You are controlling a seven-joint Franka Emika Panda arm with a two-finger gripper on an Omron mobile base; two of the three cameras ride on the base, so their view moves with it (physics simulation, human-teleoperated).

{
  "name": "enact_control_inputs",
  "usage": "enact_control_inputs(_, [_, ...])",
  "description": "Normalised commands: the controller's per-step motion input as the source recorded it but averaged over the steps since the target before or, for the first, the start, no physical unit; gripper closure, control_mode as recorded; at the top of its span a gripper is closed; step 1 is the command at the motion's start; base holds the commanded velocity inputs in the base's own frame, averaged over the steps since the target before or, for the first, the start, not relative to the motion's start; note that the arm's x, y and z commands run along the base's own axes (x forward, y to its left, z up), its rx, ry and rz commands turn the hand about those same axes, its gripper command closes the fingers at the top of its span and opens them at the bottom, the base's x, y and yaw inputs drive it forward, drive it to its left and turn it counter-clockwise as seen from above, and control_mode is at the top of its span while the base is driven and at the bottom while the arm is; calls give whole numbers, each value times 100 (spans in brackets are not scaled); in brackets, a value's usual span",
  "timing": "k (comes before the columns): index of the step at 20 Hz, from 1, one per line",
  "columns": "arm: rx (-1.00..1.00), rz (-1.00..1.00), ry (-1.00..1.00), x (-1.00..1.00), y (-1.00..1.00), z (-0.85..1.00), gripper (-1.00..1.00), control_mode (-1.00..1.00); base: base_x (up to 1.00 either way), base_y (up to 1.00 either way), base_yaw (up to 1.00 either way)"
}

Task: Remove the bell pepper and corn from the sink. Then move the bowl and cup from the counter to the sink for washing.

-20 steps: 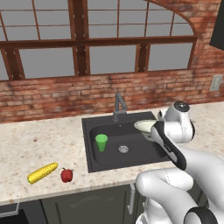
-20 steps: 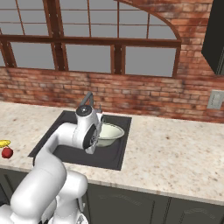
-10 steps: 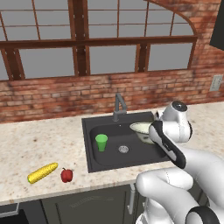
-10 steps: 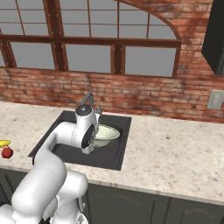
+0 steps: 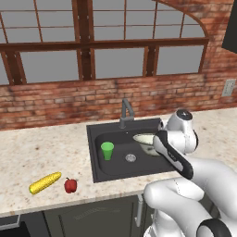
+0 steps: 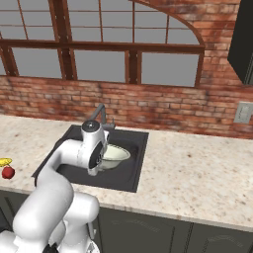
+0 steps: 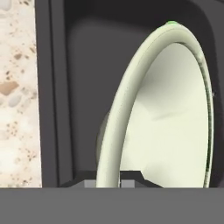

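My gripper (image 7: 108, 183) is shut on the rim of the pale greenish-white bowl (image 7: 175, 127), which hangs tilted over the right half of the dark sink (image 5: 95, 159). The same bowl (image 5: 144, 138) shows just left of my white hand, and from the other side the bowl (image 6: 116, 153) is low inside the basin. The green cup (image 5: 107, 150) stands upright on the sink floor at the left, beside the round drain (image 5: 131, 158). On the counter (image 5: 41, 148) left of the sink lie the yellow corn (image 5: 45, 182) and the red bell pepper (image 5: 70, 185), close together.
A grey faucet (image 5: 126, 111) rises behind the sink. The brick wall and window run along the back. The counter (image 6: 197, 168) stretches beige and speckled to the right of the sink. My own arm crosses the sink's front right corner.
The bowl, held in my gripper, has moved a little to the left and downward into the sink. The cup, corn and bell pepper have stayed put.
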Motion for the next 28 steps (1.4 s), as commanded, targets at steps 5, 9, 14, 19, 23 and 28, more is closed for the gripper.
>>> enact_control_inputs(5, [0,0,5,7,11,-14,100,-100,0,0,0])
enact_control_inputs(9, [0,0,1,14,8,-14,100,-100,0,0,0])
enact_control_inputs(14, [0,0,0,16,4,-13,100,-100,0,0,0])
enact_control_inputs(19, [0,0,0,18,6,-13,100,-100,0,0,0])
enact_control_inputs(23, [0,0,0,18,6,-16,100,-100,0,0,0])
enact_control_inputs(28, [0,0,0,21,2,-20,100,-100,0,0,0])
